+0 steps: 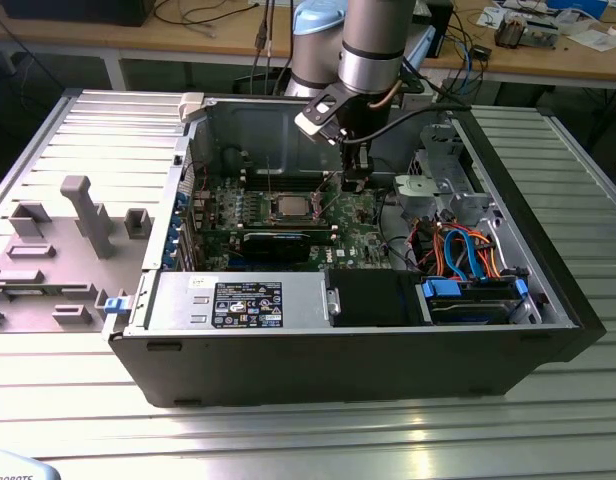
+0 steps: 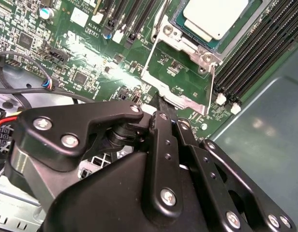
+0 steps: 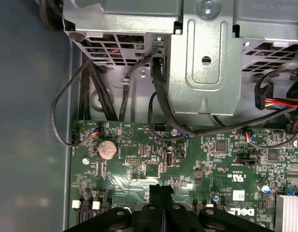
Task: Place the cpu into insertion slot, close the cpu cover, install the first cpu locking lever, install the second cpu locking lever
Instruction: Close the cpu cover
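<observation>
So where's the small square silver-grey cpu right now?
The cpu lies in its socket on the green motherboard, mid-case, to the exterior view's left of the gripper; the second wrist view shows it beside black memory slots.

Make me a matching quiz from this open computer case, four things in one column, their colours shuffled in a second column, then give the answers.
Things:
1. cpu
2. motherboard
3. gripper
4. drive cables

Colours:
A. green
B. blue and orange
C. silver-grey
D. black

Pairs: 1-C, 2-A, 3-D, 4-B
</observation>
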